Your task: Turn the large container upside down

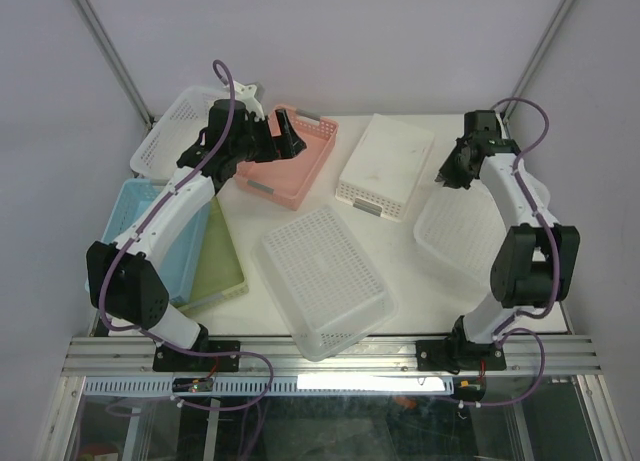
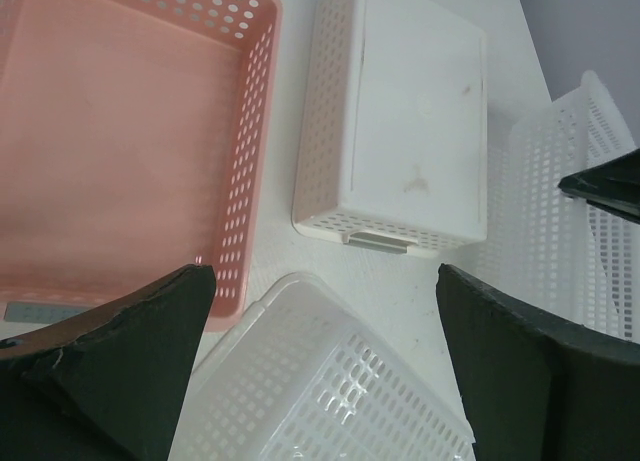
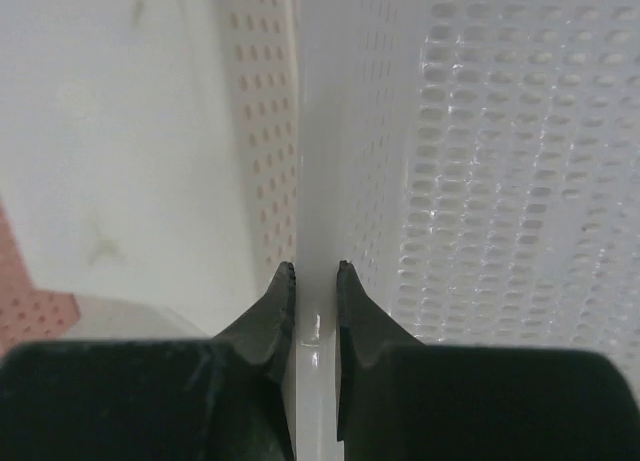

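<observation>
A large translucent white basket (image 1: 468,233) lies at the right of the table. My right gripper (image 1: 447,173) is shut on its far left rim. In the right wrist view the fingertips (image 3: 285,281) pinch the white rim (image 3: 316,211), with the basket's perforated wall (image 3: 500,161) to the right. My left gripper (image 1: 290,136) is open and empty above the pink basket (image 1: 290,161). In the left wrist view (image 2: 325,276) its fingers are wide apart. The translucent basket also shows there at the right (image 2: 555,221).
A white basket (image 1: 385,166) lies bottom up at the back centre. A clear basket (image 1: 325,276) sits in front. Blue (image 1: 135,216) and yellow-green (image 1: 220,256) trays and a white basket (image 1: 170,131) are at the left.
</observation>
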Controlling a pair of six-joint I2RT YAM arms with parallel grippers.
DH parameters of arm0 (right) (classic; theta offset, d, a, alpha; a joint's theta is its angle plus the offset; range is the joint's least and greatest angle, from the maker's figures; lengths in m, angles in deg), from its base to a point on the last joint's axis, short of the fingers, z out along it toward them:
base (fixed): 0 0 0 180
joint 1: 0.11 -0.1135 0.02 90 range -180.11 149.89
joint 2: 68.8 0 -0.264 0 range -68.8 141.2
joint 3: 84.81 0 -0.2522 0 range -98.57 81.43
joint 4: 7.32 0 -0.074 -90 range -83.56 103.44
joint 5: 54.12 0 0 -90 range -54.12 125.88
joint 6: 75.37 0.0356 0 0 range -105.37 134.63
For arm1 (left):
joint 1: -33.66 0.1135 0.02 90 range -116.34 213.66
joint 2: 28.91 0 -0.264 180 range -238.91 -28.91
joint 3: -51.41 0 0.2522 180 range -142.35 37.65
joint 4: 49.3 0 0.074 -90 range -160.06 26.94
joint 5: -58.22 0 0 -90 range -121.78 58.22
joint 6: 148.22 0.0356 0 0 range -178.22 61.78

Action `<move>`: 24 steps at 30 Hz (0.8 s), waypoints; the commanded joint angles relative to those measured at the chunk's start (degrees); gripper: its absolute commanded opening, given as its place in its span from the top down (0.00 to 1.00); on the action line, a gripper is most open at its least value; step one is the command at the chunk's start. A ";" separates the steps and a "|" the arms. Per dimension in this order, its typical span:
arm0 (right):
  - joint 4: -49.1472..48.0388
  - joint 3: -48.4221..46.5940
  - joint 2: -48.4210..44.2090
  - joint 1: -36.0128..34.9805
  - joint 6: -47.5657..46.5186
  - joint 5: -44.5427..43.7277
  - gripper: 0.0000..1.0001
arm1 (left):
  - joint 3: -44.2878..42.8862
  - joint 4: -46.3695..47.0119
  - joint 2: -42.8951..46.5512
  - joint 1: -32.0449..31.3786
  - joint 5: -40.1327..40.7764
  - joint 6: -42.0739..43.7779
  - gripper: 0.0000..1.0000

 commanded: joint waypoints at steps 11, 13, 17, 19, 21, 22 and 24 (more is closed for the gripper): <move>-30.71 11.42 -24.75 12.88 20.37 47.34 1.00 | -0.49 2.64 2.93 -0.49 -0.49 1.55 0.01; -41.75 17.53 -26.47 15.52 29.14 53.62 1.00 | -0.29 2.65 3.01 -0.48 -0.39 1.60 0.01; -64.51 29.29 -27.95 18.91 43.62 59.80 1.00 | -0.16 2.65 2.94 -0.49 -0.61 1.76 0.01; -77.96 34.91 -27.96 20.45 52.15 61.22 1.00 | -0.39 2.64 2.78 -0.55 -0.95 1.78 0.01; -91.30 39.74 -27.76 22.33 60.47 61.75 1.00 | -0.59 2.50 2.73 -0.50 -1.18 1.87 0.01; -97.14 41.53 -27.29 23.19 64.04 62.14 1.00 | -0.69 2.57 2.68 -0.49 -1.28 1.88 0.01; -108.16 44.41 -25.58 25.00 70.55 62.51 1.00 | -0.91 2.56 2.50 -0.53 -1.42 1.95 0.01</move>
